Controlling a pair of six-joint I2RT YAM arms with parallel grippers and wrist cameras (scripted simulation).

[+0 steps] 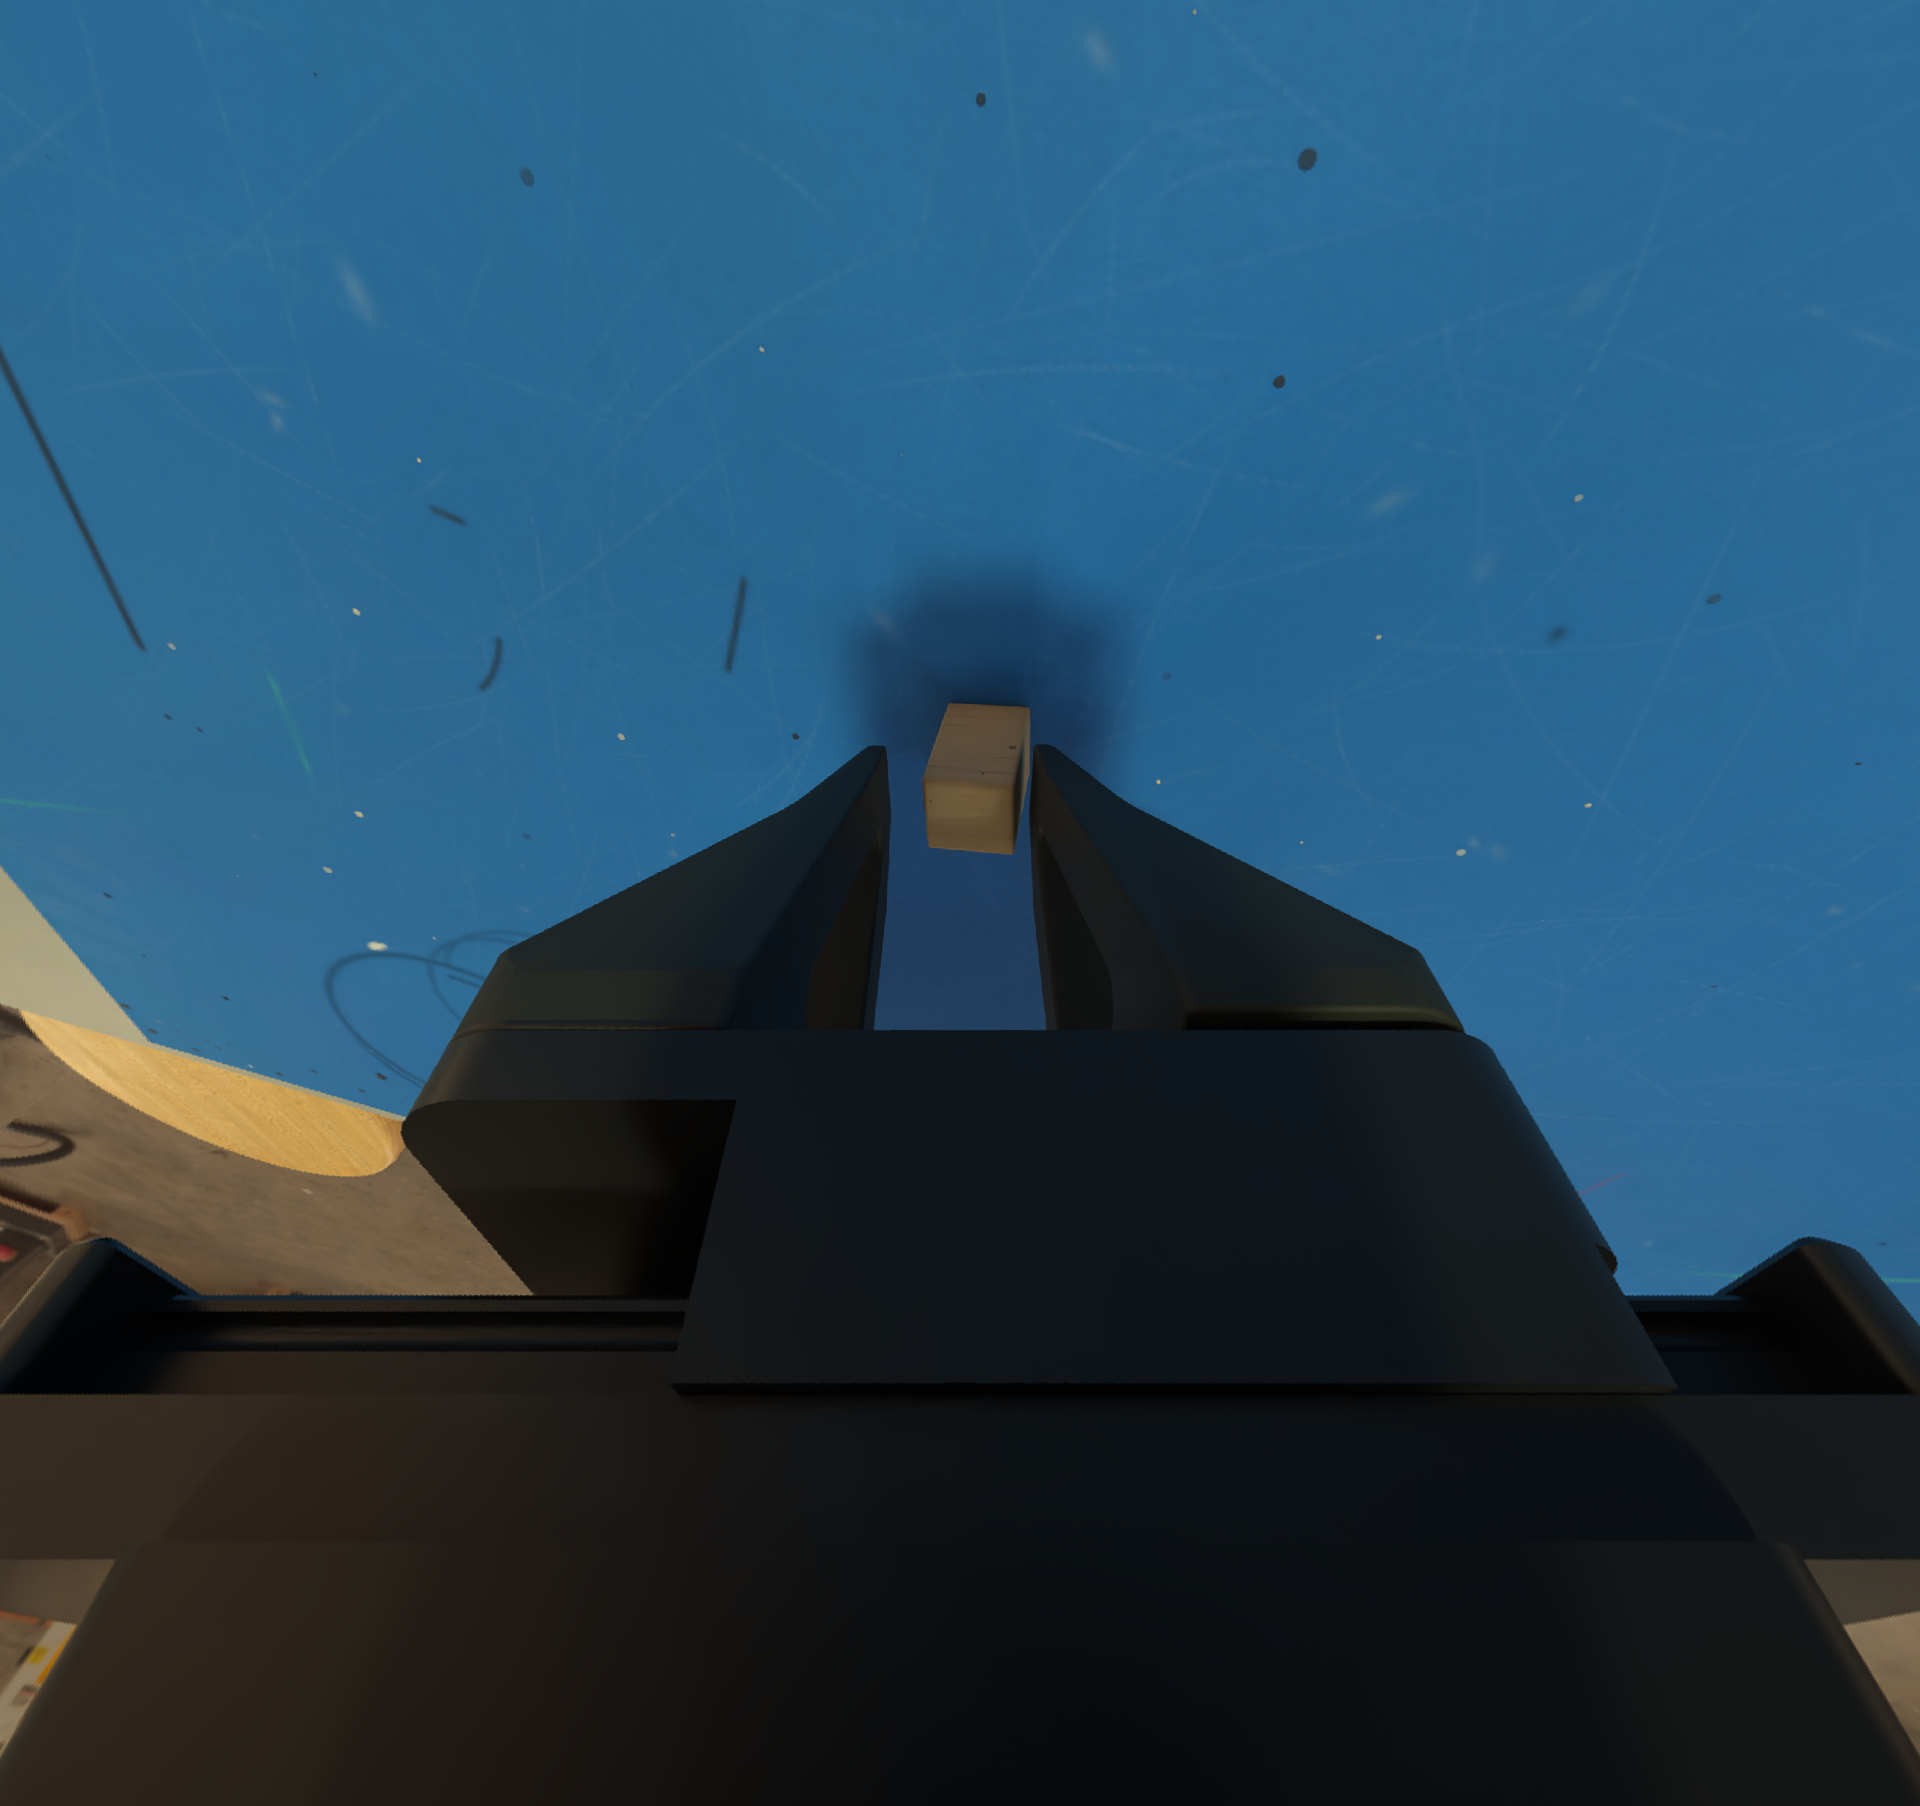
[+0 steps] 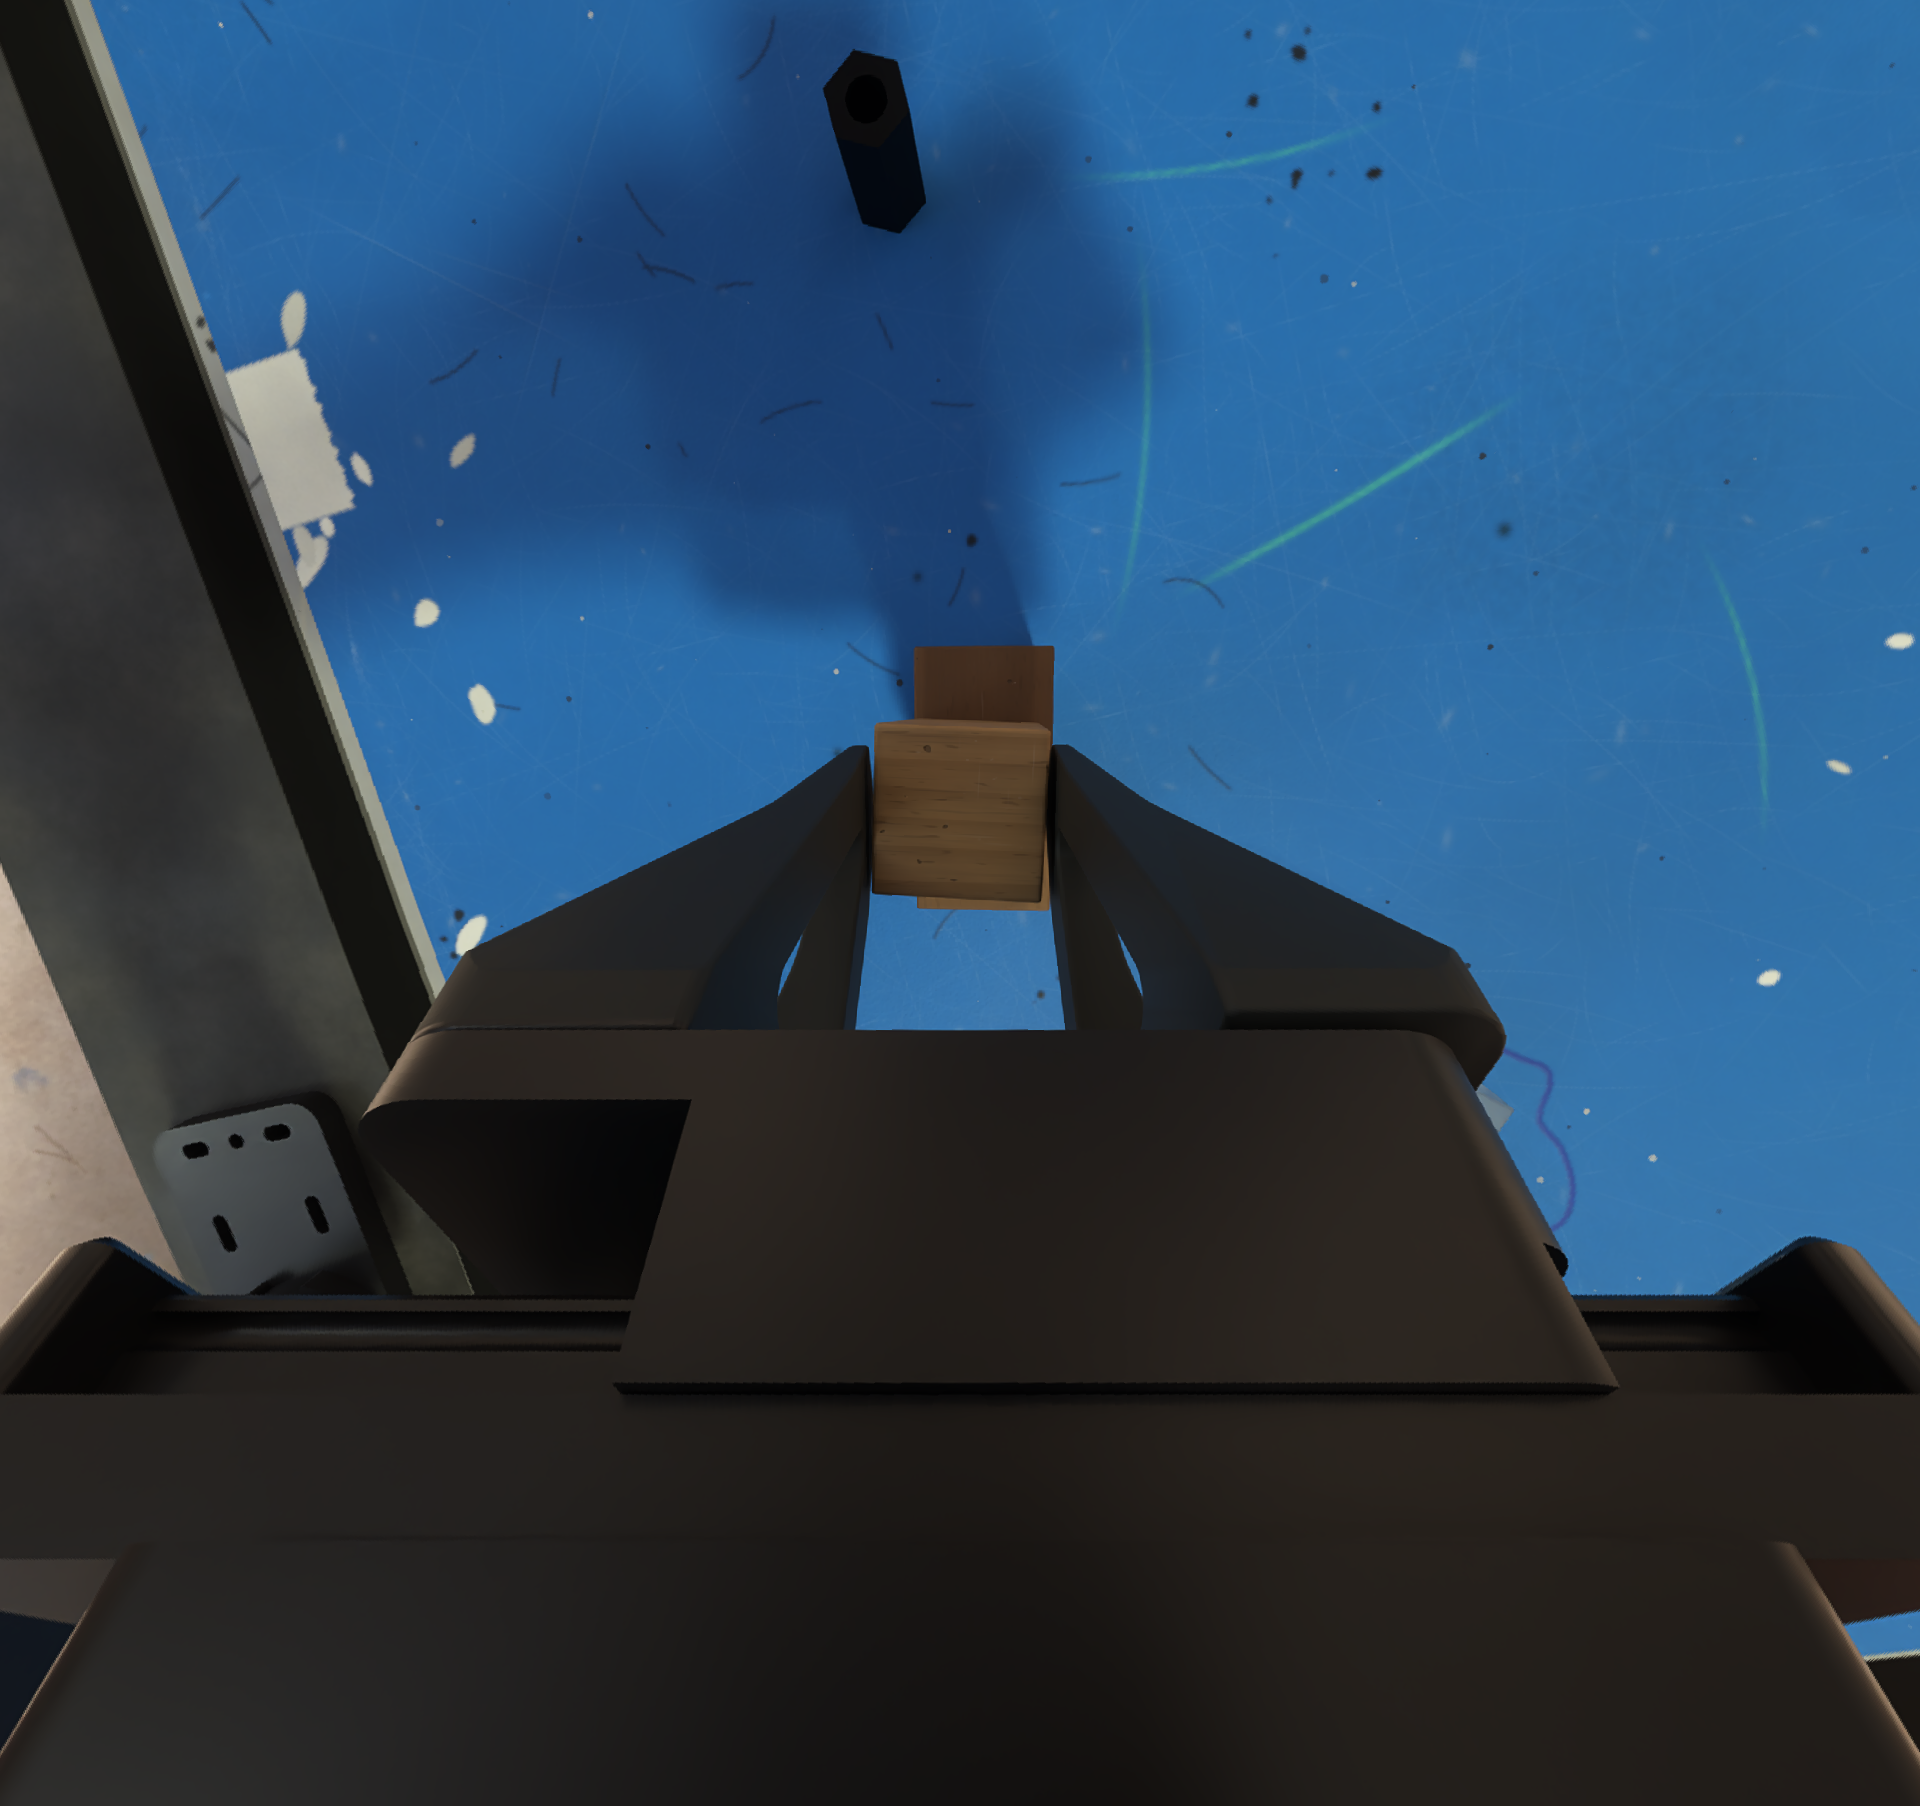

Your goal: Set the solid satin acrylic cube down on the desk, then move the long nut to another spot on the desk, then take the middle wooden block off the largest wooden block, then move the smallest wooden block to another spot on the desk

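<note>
Small block (image 1: pixel 975 780): being straddled by the left gripper (image 1: pixel 960 754), jaws apart, above the blue desk (image 1: pixel 1351 406).
Middle block (image 2: pixel 961 811): being clamped by the right gripper (image 2: pixel 960 754) over the large block (image 2: pixel 984 681).
Nut (image 2: pixel 875 141): standing on end well beyond.
Risk: large block being dragged along; small block being tipped by one-sided contact.

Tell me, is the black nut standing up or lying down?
Standing up. The nut rests on one end on the blue desk, and its open hole faces the right wrist camera above.
</note>
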